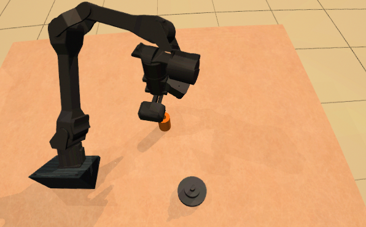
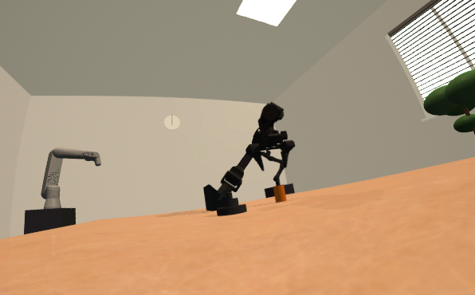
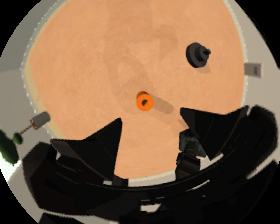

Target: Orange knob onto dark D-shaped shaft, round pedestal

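The orange knob stands upright on the table, its holed end up. The hole shows dark, but its flat side is too small to make out surely. My gripper is open and empty, above the knob; in the wrist view the knob shows between and a little beyond the fingertips. In the top view a near finger partly covers the knob's top edge, and the other finger is hidden. The dark round pedestal stands apart from the knob. Its short shaft points up, bare.
The arm's base stands on the table to the left of the pedestal in the top view. A grey robot arm on a dark block and a green plant are in the background of the exterior view.
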Controlling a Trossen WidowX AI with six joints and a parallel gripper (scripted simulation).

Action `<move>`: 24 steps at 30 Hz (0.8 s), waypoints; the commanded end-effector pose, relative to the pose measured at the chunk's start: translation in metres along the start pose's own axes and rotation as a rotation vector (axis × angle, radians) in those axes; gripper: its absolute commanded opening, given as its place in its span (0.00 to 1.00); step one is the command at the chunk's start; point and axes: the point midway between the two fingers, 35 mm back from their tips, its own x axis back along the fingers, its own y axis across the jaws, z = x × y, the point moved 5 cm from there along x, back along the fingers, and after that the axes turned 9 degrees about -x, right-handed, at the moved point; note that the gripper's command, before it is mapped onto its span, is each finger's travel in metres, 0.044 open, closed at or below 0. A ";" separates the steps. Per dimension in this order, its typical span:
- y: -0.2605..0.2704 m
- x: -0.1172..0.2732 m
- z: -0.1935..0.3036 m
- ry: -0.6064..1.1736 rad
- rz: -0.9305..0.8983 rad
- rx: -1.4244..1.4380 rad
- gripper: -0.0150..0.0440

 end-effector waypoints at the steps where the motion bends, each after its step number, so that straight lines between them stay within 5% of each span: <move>1: 0.001 0.000 0.001 -0.005 -0.006 0.173 1.00; 24: 0.002 -0.049 0.001 -0.006 -0.008 0.174 1.00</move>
